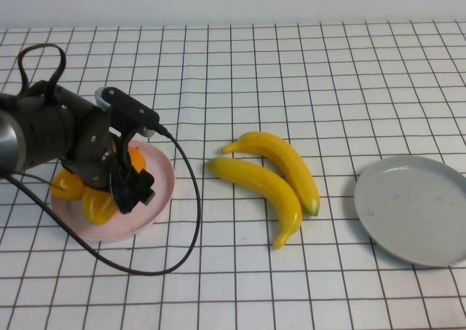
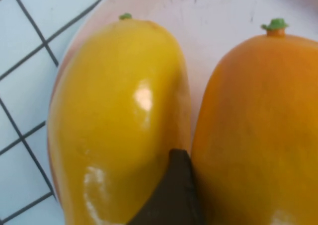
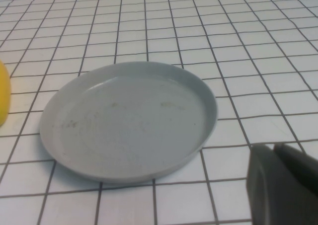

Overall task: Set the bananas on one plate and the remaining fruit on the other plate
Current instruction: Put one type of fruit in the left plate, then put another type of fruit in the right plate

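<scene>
Two orange-yellow mangoes lie side by side on the pale pink plate (image 1: 159,193) at the table's left. My left gripper (image 1: 131,181) is down over that plate, open at the more orange mango (image 2: 258,125), with one finger (image 2: 174,190) wedged between it and the yellower mango (image 2: 119,115). The yellower one also shows in the high view (image 1: 98,205). Two slim yellow bananas (image 1: 258,186) (image 1: 290,164) lie together on the table's middle. The pale grey plate (image 1: 415,210) sits bare at the right. My right gripper (image 3: 283,185) is shut beside the grey plate (image 3: 129,120); it is outside the high view.
The table is a white cloth with a black grid. The left arm's black cable (image 1: 191,221) loops over the cloth between the pink plate and the bananas. A banana's yellow edge (image 3: 2,93) shows beside the grey plate in the right wrist view.
</scene>
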Available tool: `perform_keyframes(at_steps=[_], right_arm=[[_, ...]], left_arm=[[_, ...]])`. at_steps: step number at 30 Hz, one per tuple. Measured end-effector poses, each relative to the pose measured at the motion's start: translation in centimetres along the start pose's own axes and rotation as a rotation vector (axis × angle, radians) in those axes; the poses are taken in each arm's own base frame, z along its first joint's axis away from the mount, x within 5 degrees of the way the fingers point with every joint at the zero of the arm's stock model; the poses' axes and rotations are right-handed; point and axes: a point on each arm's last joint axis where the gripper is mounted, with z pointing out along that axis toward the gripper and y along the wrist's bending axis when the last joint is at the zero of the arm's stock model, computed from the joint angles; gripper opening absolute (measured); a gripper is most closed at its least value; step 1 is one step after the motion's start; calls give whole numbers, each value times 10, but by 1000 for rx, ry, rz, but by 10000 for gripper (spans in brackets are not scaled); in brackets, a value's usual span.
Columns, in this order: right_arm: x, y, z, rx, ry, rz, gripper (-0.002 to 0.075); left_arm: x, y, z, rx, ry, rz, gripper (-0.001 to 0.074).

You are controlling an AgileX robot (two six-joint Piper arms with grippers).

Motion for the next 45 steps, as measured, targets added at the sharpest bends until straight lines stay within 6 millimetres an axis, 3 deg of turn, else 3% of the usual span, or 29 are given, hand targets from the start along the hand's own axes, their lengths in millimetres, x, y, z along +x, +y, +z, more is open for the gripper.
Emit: perform_keyframes(at_steps=[14,16,19,21,24,26,29,34,45], right_arm=[[0,0,0,0,0,0,-16],[0,0,0,0,0,0,-16],[0,0,0,0,0,0,-16],[0,0,0,0,0,0,-16],[0,0,0,0,2,0,-16],[0,0,0,0,2,0,-16],[0,0,0,0,2,0,-16],[0,0,0,0,2,0,-16],[0,0,0,0,2,0,-16]], left_arm=[[-2,5,-10,-30,-35,-80,597],[-3,8,-23,-45,-72,-84,596],[-5,15,-60,-80,-198,-99,581],[-3,19,-93,-103,-329,-123,511],[13,18,-136,-119,-508,-156,300],[28,15,-149,-122,-561,-163,146],[54,8,-159,-112,-560,-188,41],[90,-2,-173,-76,-558,-259,8],[150,-24,-202,22,-784,-400,3]])
